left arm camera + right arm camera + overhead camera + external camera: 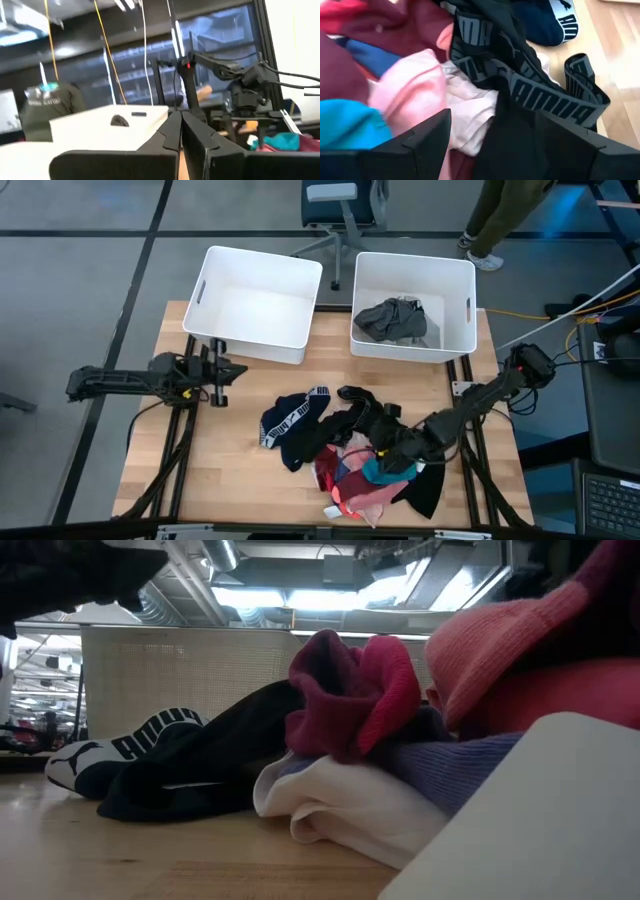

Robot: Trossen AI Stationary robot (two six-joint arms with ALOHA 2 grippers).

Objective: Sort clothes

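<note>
Clothes (350, 455) lie in a mixed heap on the near part of the wooden counter (240, 480), black, maroon, pink, teal and white pieces tangled so that I cannot separate one garment from another. My right gripper (385, 448) is low over this heap, and its fingers (427, 137) stand wide apart, with a pale pink piece (415, 90) and a black garment with a grey lettered band (540, 95) between and under them; whether they touch the fabric I cannot tell. My left gripper (222, 370) moves at the left side of the counter, near the left white bin (255, 305), its fingers (192, 142) pressed together on nothing. One grey garment (392, 320) already lies in the right white bin (412, 305). In the low view a white shape in the corner and the pink and purple fabrics (470, 690) hide most of the scene, and only a black garment with a white lettered band is clear. A person's legs (505, 220) are cut off at the far edge.
</note>
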